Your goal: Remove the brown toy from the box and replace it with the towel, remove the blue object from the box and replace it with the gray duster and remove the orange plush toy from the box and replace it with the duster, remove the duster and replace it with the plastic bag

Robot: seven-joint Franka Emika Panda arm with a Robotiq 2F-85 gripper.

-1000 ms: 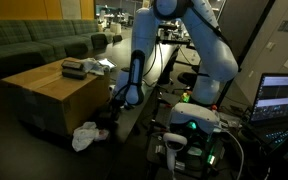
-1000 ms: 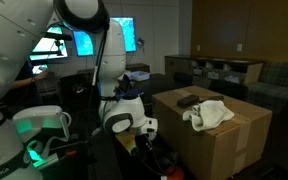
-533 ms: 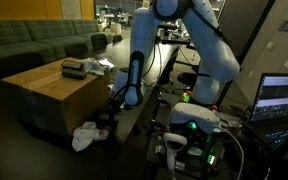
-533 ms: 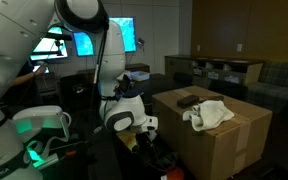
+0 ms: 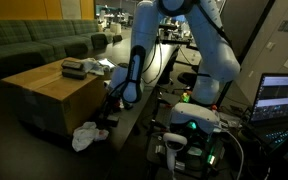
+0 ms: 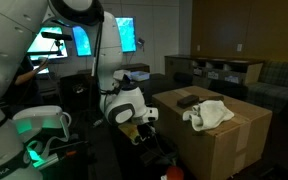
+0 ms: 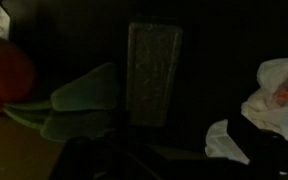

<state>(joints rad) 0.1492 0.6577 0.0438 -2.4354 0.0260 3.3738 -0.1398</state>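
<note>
A large cardboard box stands beside the arm and shows in both exterior views. A white towel and a dark object lie on its top. My gripper hangs low beside the box, above the table. The wrist view is very dark. It shows an upright gray duster, a green thing, an orange plush toy at the left and a white plastic bag at the right. My fingers are lost in shadow.
A white crumpled thing lies on the table by the box. Sofas stand behind it. The robot's base with green lights and a laptop are close by. Monitors glow at the back.
The arm has lifted the gripper a little up from the table beside the box. The things on the box have not moved.
</note>
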